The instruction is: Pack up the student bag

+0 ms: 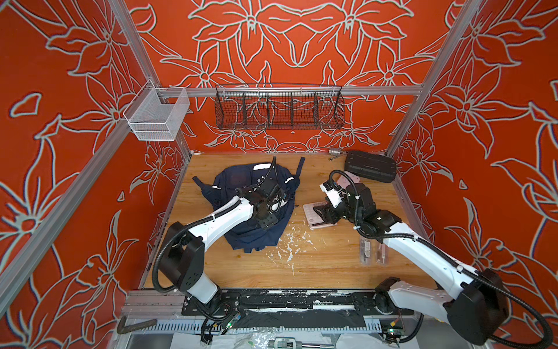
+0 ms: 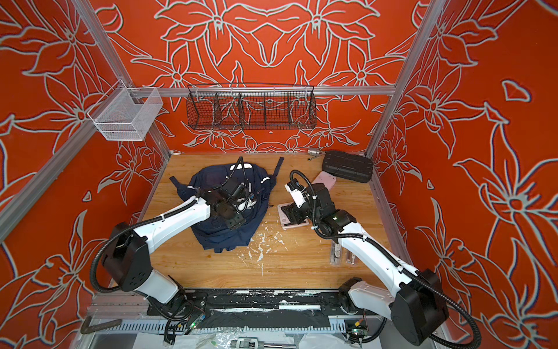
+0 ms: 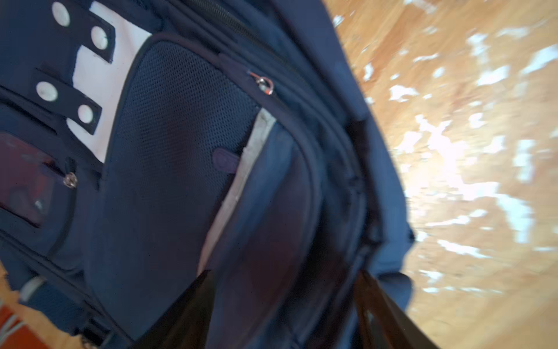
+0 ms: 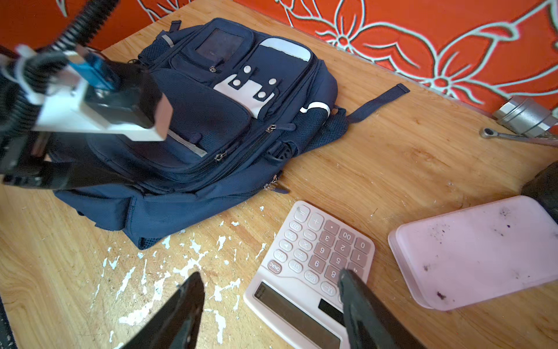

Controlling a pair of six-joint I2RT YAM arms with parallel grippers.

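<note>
The student bag (image 1: 229,181) (image 2: 208,178) is a navy backpack with a white patch, lying flat on the wooden table left of centre. My left gripper (image 1: 267,222) (image 3: 283,302) hangs low over its near part, open, with the bag's (image 3: 181,151) fabric between the spread fingers; I cannot tell if they touch it. My right gripper (image 1: 321,211) (image 4: 271,290) is open well above a pink-white calculator (image 4: 314,256) (image 1: 317,223), which lies flat right of the bag (image 4: 235,121). One finger is over its keys, the other over bare wood.
A pale pink flat case (image 4: 477,250) (image 2: 326,181) lies beyond the calculator. A black ribbed hard case (image 1: 370,166) and a metal ratchet (image 1: 335,152) sit at the back right. Clear packets (image 1: 365,250) lie under the right arm. Wire baskets (image 1: 279,110) hang on the back rail.
</note>
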